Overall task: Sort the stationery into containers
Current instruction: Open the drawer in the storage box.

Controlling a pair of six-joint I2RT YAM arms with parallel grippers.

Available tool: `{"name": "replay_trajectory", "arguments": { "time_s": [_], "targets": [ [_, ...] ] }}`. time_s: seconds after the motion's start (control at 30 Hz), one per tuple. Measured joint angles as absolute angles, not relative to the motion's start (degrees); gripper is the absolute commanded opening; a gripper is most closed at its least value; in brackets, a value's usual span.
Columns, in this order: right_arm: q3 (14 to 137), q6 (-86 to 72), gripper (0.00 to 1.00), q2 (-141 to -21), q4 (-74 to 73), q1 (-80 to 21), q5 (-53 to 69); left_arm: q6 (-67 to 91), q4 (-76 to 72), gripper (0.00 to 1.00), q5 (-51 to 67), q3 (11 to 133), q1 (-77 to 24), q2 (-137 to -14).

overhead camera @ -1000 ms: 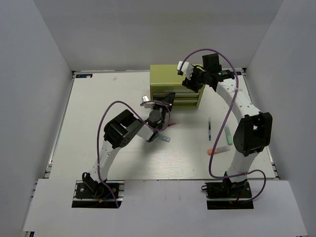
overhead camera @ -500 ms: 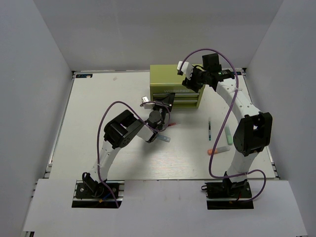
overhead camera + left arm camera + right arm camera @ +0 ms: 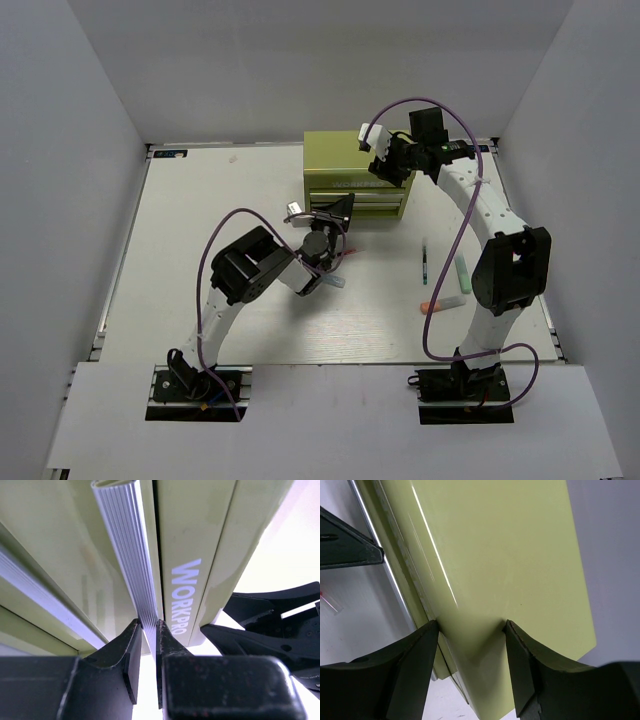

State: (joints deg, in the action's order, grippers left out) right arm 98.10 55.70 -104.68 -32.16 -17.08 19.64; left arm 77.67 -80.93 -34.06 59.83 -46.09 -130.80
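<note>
- The olive-green cabinet [image 3: 352, 168] sits at the upper centre of the top view, at the far side of the table [image 3: 200, 230]. It looks light enough to slide. If the pull on its drawer is stronger than the bracing, the whole box could skid toward the bottom of the frame instead of the drawer opening.
- The right gripper [image 3: 470, 630] hangs over the cabinet's top panel near its right end, with its fingers [image 3: 417, 660] spread wide apart and gripping the cabinet's top front edge. Whether they hold the metal firmly cannot be told. If they only hover, nothing anchors the cabinet.
- The left gripper [image 3: 148, 627] is clenched on the ribbed silver drawer handle [image 3: 127, 555], which its fingers [image 3: 131, 650] pinch near the middle. An off-centre pull could skew the drawer so that it jams in its runners. The ribbed bar could also slip out of the thin pinch.
- None of the stationery is sorted yet — all of it lies on the table.
- The pale green marker [image 3: 462, 275] and the orange marker [image 3: 437, 305] lie at the right centre of the top view, close to the right arm's lower links.
- The dark thin pen [image 3: 424, 262] lies just left of the two markers.
- The light blue piece [image 3: 336, 282] lies right under the left arm — if the wrist draws back low, it could be knocked and sent rolling.
</note>
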Motion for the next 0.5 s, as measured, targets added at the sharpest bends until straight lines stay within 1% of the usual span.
{"name": "replay_trajectory", "arguments": {
  "time_s": [0.23, 0.5],
  "targets": [
    [98.1, 55.7, 0.60, -104.7, -32.2, -17.1, 19.6, 76.9, -81.0, 0.00, -36.2, 58.7, -47.2, -130.0],
    [98.1, 55.6, 0.60, -104.7, -32.2, -17.1, 19.6, 76.7, -81.6, 0.00, -38.2, 53.2, -49.9, -126.6]
  ]
}}
